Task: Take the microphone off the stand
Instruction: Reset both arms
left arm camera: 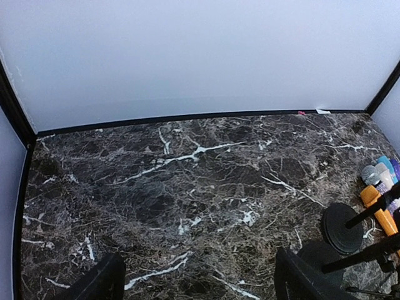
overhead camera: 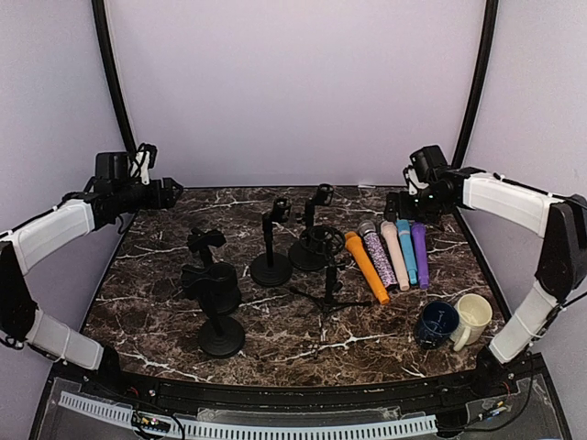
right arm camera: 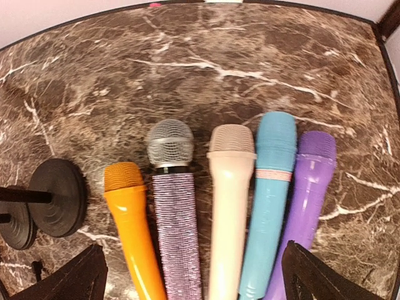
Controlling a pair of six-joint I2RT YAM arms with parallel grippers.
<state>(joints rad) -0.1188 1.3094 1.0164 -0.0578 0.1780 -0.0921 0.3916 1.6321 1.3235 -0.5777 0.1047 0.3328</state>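
Microphones [right arm camera: 228, 212] in a row beside stands [overhead camera: 271, 261]

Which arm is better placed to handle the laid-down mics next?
Right. The right gripper, open, hangs just behind the five microphones, which fill its wrist view; the left gripper sits at the far left, beyond the stands.

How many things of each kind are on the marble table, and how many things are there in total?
Microphones: 5
Round-base stands: 4
Tripod stand: 1
Cups: 2
Total: 12
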